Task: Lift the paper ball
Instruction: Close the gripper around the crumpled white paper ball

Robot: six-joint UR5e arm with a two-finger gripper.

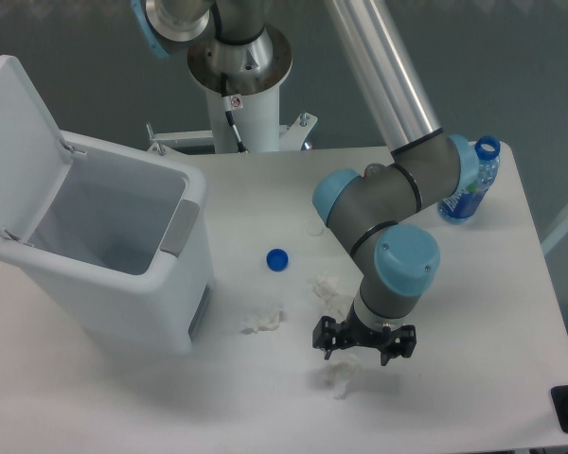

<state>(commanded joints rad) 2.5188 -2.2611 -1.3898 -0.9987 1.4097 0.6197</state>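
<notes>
I hung my gripper point(363, 352) directly above the paper ball point(340, 375) on the worktop point(473, 312), fingers spread wide to straddle it.

There is one camera. It sits high up, across the table point(473, 312) from the robot's base point(239, 71), and looks down at a slant. It is far enough back to see almost the whole white tabletop. The base is at the top of the picture, the bin point(95, 255) is on the left side, and the bottle point(471, 180) is on the right. No second view shares this scene.
</notes>
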